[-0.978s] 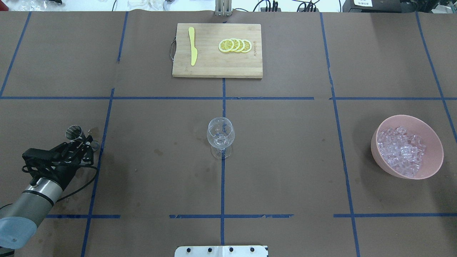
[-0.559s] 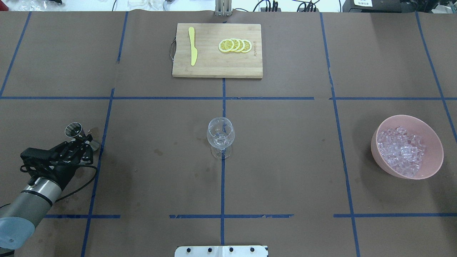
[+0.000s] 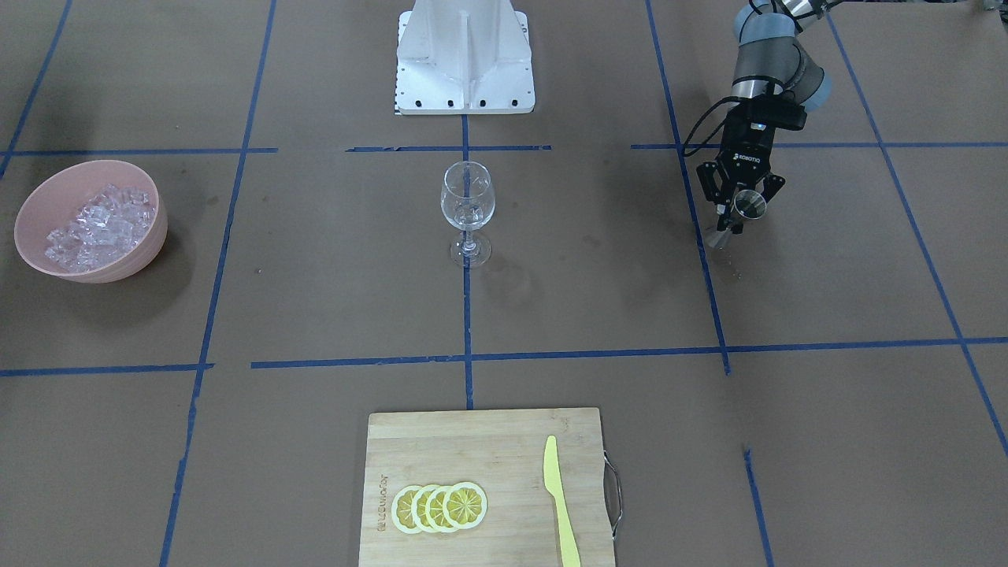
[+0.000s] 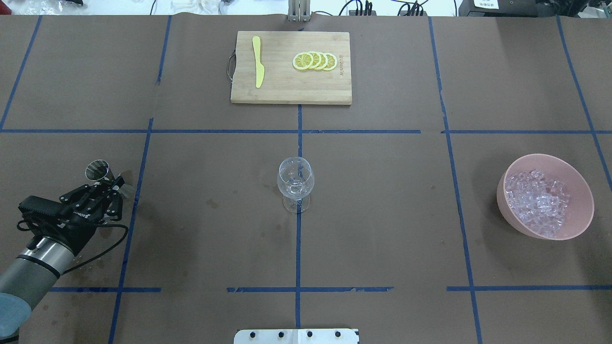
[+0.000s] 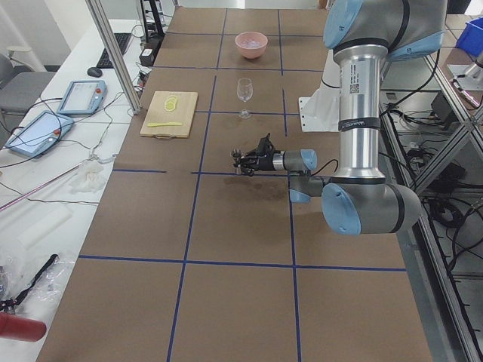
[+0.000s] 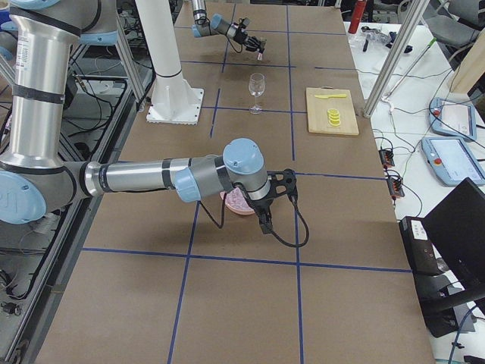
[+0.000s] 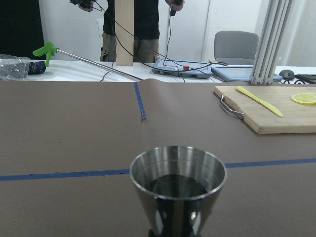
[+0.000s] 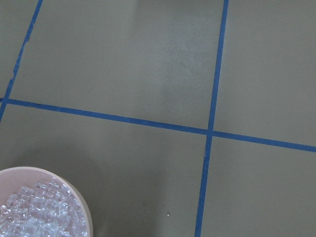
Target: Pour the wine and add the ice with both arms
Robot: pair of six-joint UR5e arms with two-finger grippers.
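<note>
In the left wrist view the metal jigger (image 7: 177, 197) is cut off at the bottom edge. The pink bowl (image 8: 85, 210) and its ice (image 8: 34, 217) are cropped by the lower left corner of the right wrist view, and in the exterior right view the right arm (image 6: 151, 176) covers most of that bowl. The right gripper (image 6: 265, 220) shows only there, too small to tell whether its jaws stand apart or closed.

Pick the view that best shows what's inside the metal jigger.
Left wrist-mounted: the jigger is close up, mouth open to the camera, dark liquid visible inside. Overhead and front-facing views show it small, in the left gripper; the side views show only a speck.
</note>
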